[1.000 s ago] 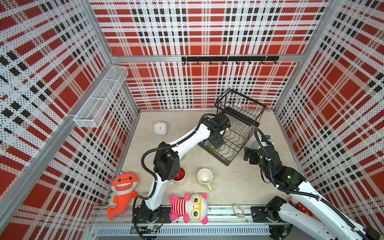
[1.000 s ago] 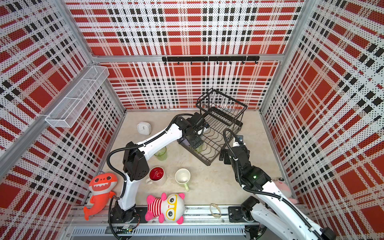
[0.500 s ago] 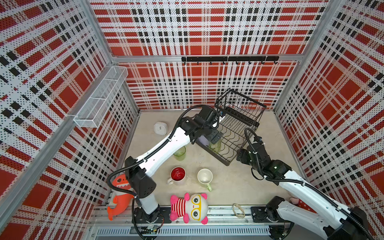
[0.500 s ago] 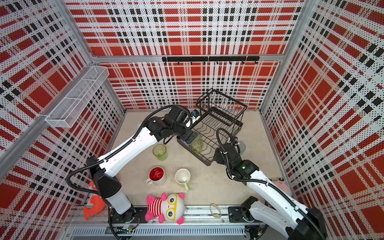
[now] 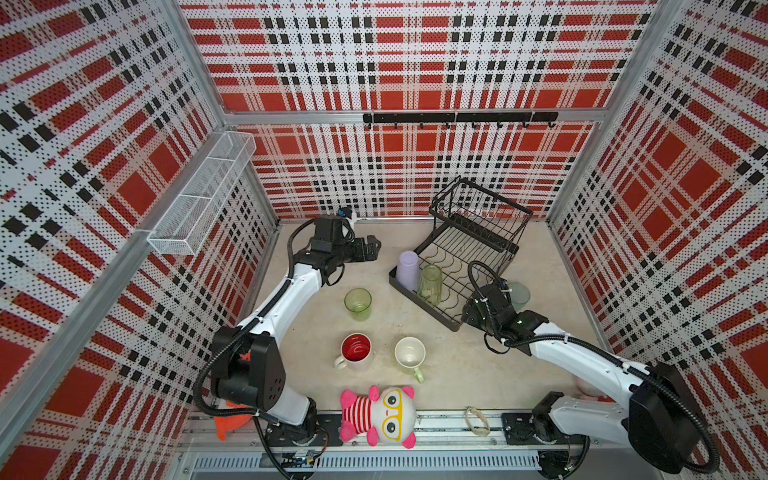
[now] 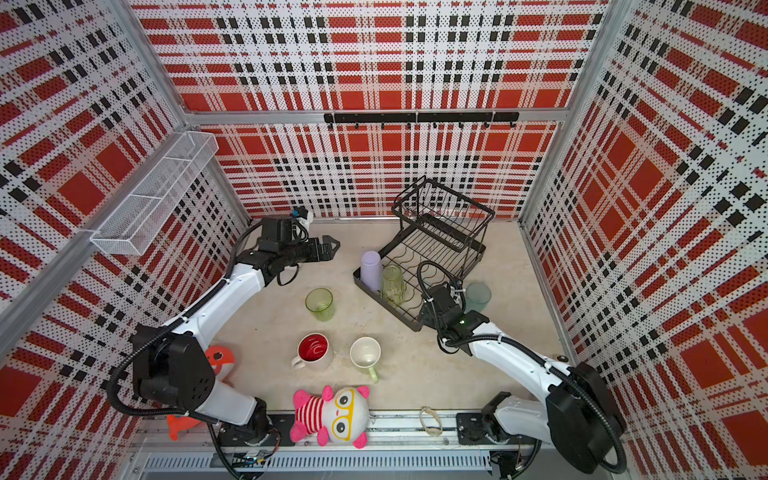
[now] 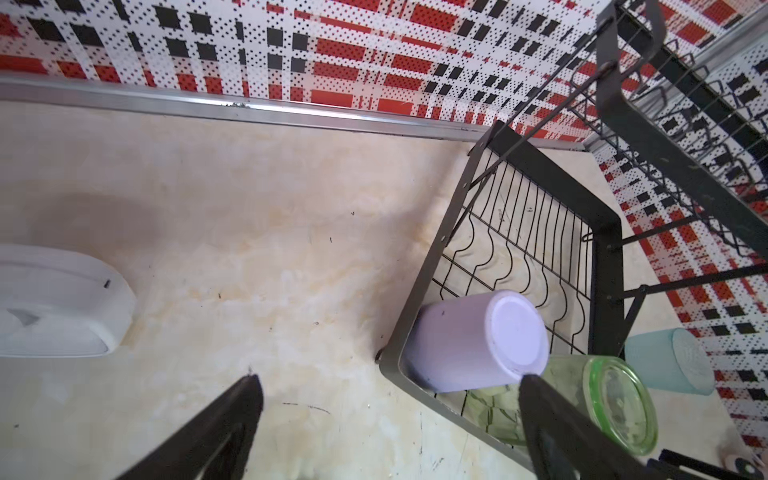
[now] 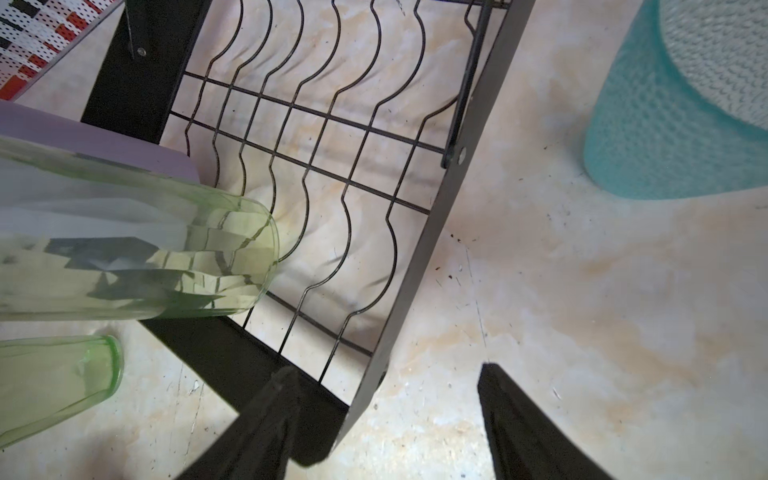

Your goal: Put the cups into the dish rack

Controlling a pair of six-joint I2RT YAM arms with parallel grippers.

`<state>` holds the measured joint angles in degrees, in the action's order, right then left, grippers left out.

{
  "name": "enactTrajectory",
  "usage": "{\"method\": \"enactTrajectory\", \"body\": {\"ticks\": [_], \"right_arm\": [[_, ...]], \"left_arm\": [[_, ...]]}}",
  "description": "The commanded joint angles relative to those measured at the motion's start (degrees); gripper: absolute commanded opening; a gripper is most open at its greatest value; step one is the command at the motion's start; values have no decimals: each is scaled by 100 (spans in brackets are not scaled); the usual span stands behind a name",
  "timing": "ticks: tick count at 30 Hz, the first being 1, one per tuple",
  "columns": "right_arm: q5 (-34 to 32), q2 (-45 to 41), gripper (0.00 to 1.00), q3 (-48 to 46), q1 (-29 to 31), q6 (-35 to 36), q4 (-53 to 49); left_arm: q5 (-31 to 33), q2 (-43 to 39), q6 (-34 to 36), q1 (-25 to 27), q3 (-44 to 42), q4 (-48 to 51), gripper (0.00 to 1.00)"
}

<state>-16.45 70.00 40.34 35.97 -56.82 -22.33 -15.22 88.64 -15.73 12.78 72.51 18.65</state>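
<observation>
Now the left gripper (image 5: pixel 376 245) is hovering open and empty while the right gripper (image 8: pixel 384 370), jaws apart on nothing, is poising over the rack (image 7: pixel 606 270) corner, probably to steady it, with the lavender cup (image 5: pixel 407 266) and a tumbler (image 5: pixel 430 284) draining inverted inside.

Dish rack (image 5: pixel 478 235) holding upturned lavender tumbler (image 5: pixel 407 266) and green tumbler (image 5: pixel 430 284), second green tumbler (image 5: pixel 358 304), white mug (image 5: pixel 356 351), pale green mug (image 5: pixel 410 354), teal cup (image 5: pixel 518 296) sitting outside
</observation>
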Motion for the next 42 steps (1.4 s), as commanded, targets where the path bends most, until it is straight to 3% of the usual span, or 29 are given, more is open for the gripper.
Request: {"method": "enactTrajectory", "body": {"ticks": [1,3,11,15,25,33,38,42], "right_arm": [[-50,119,67,70,25,-93,267],[-61,250,62,86,16,-101,303],[75,764,57,101,-66,-111,686],[228,932,50,204,-200,-13,717],[190,1322,41,480,-266,386,439],[171,1720,37,772,-265,692,124],[402,1876,24,856,-258,962,104],[427,1979,21,897,-230,1169,2]], "left_arm": [[-452,285,-514,20,-25,-919,98],[-525,494,-709,-18,-104,-1156,98],[-841,1249,-1444,-175,59,-1931,98],[-577,1557,-1355,33,302,-1783,98],[-70,1050,-1066,105,140,-1212,98],[-251,980,-1099,67,-87,-1189,98],[-266,923,-1091,34,-129,-1180,98],[-262,871,-1090,-37,-191,-1180,98]]}}
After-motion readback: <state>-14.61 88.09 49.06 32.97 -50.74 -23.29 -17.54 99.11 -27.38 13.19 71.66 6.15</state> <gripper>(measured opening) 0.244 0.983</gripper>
